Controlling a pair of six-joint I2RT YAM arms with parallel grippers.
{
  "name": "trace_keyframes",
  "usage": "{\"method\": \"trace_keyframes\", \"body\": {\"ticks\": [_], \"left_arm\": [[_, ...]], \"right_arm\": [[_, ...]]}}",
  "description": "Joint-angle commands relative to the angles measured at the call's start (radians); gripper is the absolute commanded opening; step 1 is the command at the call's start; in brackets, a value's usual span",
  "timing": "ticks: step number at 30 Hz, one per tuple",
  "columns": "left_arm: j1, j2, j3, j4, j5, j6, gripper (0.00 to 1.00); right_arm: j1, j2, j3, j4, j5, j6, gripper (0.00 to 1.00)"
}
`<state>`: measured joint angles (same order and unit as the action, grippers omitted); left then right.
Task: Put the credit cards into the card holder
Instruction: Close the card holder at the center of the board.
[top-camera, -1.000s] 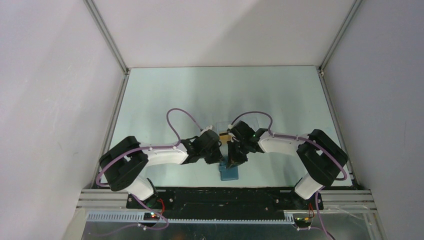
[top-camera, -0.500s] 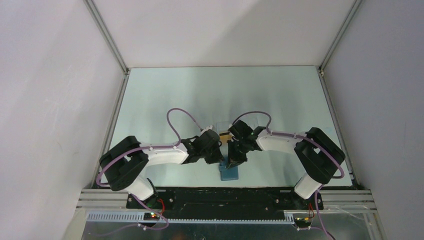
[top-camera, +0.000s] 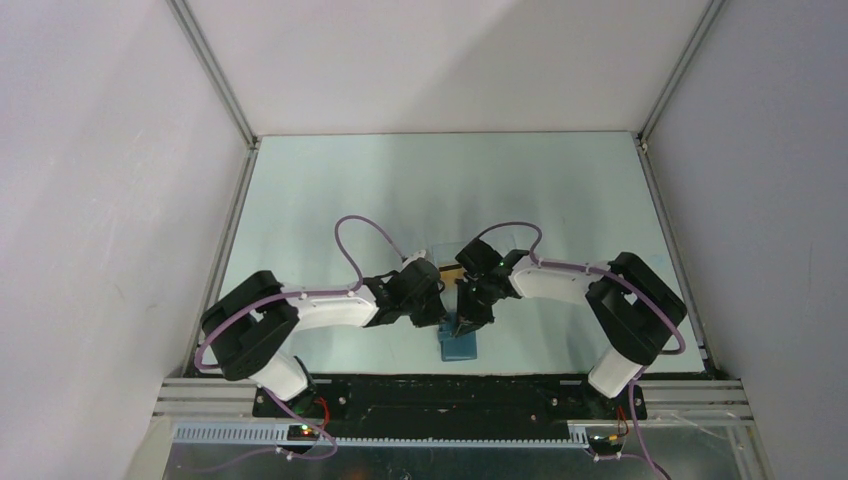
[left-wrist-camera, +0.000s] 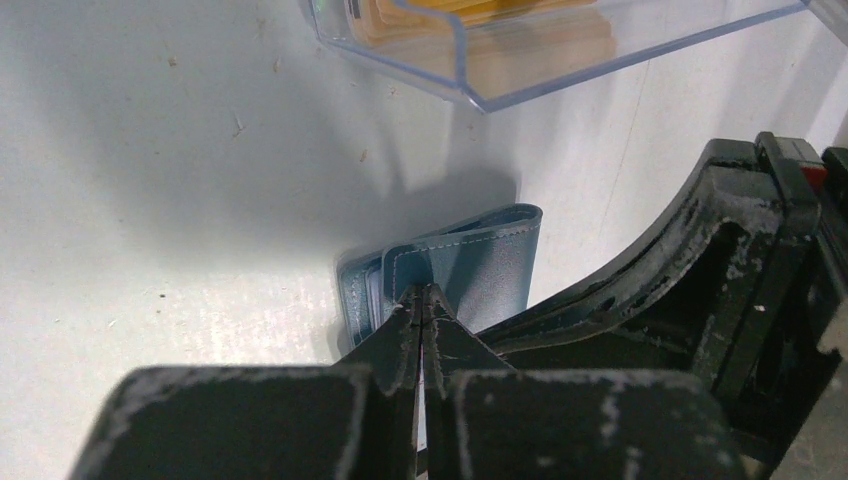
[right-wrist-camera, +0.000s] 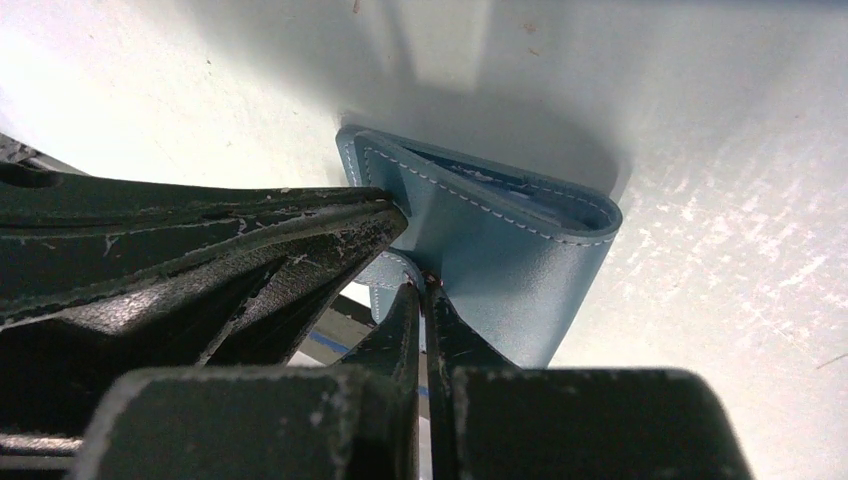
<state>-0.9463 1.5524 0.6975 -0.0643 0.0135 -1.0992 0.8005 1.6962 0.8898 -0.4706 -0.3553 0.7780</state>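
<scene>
On the holder's (left-wrist-camera: 480, 265) left side, the left gripper (left-wrist-camera: 424, 292) has its jaws pressed flat together, tips right at the stitched edge of the outer leaf. We cannot tell whether any leather is caught between them or whether they only lean on it. The holder lies on the table (top-camera: 350, 200) half sprung, its fold standing up in a loop and a paler leaf showing inside. Just beyond the holder, away from the arm bases, sits the clear box (left-wrist-camera: 560, 70), and the orange cards (left-wrist-camera: 500, 30) lie in it. On the holder's right side, the right gripper (right-wrist-camera: 422, 285) is likewise closed tight. Here a thin pale leaf seems to run into the tips, so we judge it is nipping an inner leaf or tab.

We read the step as opening the holder, before any card is fetched. To do it well we want each gripper on a different leaf, so we would check the left one's bite first. Then we draw the leaves apart slowly, low over the table, so the holder opens flat instead of lifting or twisting. The grippers nearly touch over the holder, so we part them sideways and avoid the box behind it.
</scene>
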Motion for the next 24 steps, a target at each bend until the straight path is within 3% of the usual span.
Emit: {"method": "trace_keyframes", "body": {"ticks": [1,10,13,16,21,24], "left_arm": [[-0.003,0.047,-0.013,-0.065,-0.025,0.011,0.00],[-0.008,0.045,-0.003,-0.065,-0.021,0.024,0.00],[-0.009,0.048,0.001,-0.064,-0.021,0.028,0.00],[-0.011,0.047,0.004,-0.064,-0.021,0.036,0.00],[-0.012,0.039,0.007,-0.065,-0.021,0.040,0.00],[-0.013,0.008,0.015,-0.064,-0.008,0.057,0.00]], "right_arm": [[0.011,0.091,-0.108,-0.179,0.557,-0.077,0.00],[0.006,0.000,-0.112,-0.166,0.500,-0.095,0.29],[0.003,-0.022,-0.112,-0.159,0.480,-0.101,0.32],[-0.001,-0.036,-0.110,-0.152,0.452,-0.107,0.31],[-0.009,-0.048,-0.111,-0.138,0.413,-0.114,0.19],[-0.008,-0.052,-0.111,-0.118,0.385,-0.121,0.17]]}}
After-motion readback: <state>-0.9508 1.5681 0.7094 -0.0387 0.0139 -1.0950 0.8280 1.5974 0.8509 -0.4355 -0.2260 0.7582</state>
